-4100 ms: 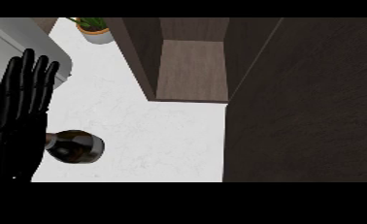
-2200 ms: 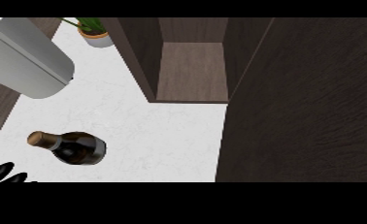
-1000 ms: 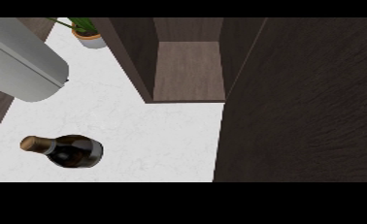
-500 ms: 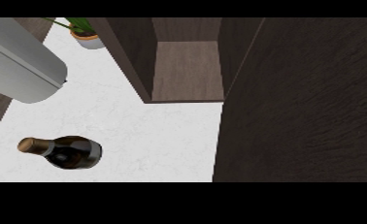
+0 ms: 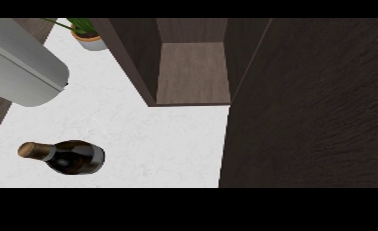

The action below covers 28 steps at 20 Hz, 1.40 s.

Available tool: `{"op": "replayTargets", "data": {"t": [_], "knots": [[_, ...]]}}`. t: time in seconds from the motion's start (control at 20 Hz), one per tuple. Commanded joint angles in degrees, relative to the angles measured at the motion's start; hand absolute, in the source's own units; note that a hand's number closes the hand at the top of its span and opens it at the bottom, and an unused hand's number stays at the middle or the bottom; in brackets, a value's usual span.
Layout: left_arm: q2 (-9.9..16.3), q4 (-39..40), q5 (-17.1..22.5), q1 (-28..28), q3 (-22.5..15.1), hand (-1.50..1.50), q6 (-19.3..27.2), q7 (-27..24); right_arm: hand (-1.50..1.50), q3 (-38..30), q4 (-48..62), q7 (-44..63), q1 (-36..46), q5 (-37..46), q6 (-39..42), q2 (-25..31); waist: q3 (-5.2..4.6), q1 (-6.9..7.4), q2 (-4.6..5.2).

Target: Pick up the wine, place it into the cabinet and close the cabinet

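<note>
The wine bottle point(image 5: 70, 156) is dark with a tan cork top and stands on the white counter point(image 5: 162, 140) at the lower left. No hand touches it. The dark wood cabinet point(image 5: 193, 70) stands open beyond it, its inner shelf bare. Its door point(image 5: 303, 105) is swung out and fills the right side of the view. A grey appliance stands in the upper left corner. No hand shows.
A small potted plant point(image 5: 87, 35) sits at the counter's far left, beside the cabinet's left wall. Open white counter lies between the bottle and the cabinet front.
The black left hand seen beside the bottle at first has left the view. Over the last second almost nothing moved.
</note>
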<state>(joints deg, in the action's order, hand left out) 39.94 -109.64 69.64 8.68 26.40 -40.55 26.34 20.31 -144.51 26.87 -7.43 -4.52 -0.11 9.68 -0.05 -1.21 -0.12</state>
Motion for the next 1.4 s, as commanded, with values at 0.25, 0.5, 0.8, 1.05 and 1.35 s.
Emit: {"op": "replayTargets", "data": {"t": [0.25,0.5,0.8,1.05,1.35], "knots": [[-8.4,7.9,-14.1,-3.3,-3.9,-1.5,-8.1,-2.0,-1.5,1.5,-12.9,3.6,-3.7,-0.7,-0.9,0.8,0.01,0.02,-0.05],[-10.9,15.2,-19.9,-6.3,-4.1,-1.5,-13.1,-4.1,-1.5,-1.9,-12.9,6.1,-0.5,-4.1,-0.8,1.7,-0.01,0.23,0.06],[-17.5,19.2,-32.0,-8.6,-4.8,-1.5,-17.1,-9.1,-1.5,2.1,-13.2,5.5,-2.5,-0.5,-2.2,0.6,-0.04,0.05,-0.07],[-19.5,24.8,-39.8,-11.4,-2.8,-1.5,-18.2,-14.1,-1.5,1.6,-14.5,5.7,-2.7,-1.6,-1.5,1.7,-0.03,-0.01,-0.05],[-21.5,32.5,-51.9,-15.7,-2.9,-1.5,-18.3,-20.5,-1.5,1.4,-14.3,4.8,-3.4,-0.7,-2.0,1.9,-0.05,-0.54,0.01]]}}
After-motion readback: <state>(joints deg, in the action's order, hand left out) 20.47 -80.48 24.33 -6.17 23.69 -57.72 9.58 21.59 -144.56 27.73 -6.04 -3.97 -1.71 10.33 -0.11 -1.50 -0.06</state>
